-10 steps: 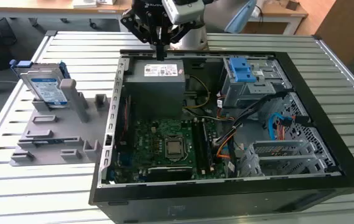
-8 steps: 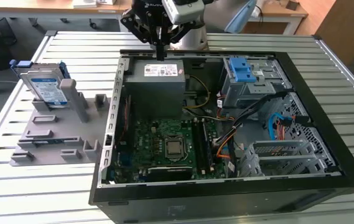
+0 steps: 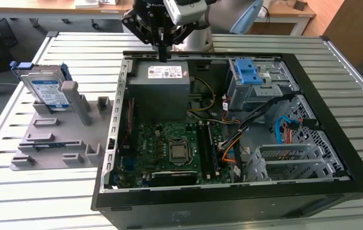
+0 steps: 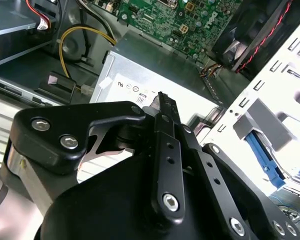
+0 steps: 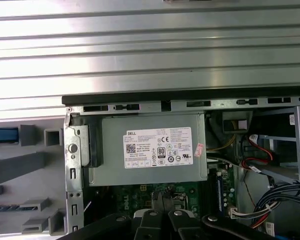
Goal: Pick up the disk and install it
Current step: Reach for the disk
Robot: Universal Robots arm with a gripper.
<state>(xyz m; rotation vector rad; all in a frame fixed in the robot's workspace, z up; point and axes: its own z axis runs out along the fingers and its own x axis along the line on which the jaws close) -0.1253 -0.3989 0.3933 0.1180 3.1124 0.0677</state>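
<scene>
The disk [image 3: 46, 89] stands upright in a grey fixture [image 3: 53, 139] on the slatted table, at the exterior view's left of the open computer case [image 3: 232, 191]. It is silver with a white-and-blue label and a blue frame. In the first wrist view its blue edge [image 5: 2, 134] shows as a thin strip beside a grey post. My gripper [image 3: 163, 57] hangs over the far end of the case, just above the grey power-supply box [image 3: 160, 86], well apart from the disk. Its fingers [image 4: 162, 102] are shut with nothing between them. The fingertips also reach into the first wrist view [image 5: 160, 202].
Inside the case lie a green motherboard [image 3: 172, 146], bundled cables [image 3: 277, 124] and a metal drive cage with a blue latch [image 3: 253, 73] at the far right corner. The grey fixture has several posts and slots. Desks stand beyond the slatted table [image 3: 73, 48].
</scene>
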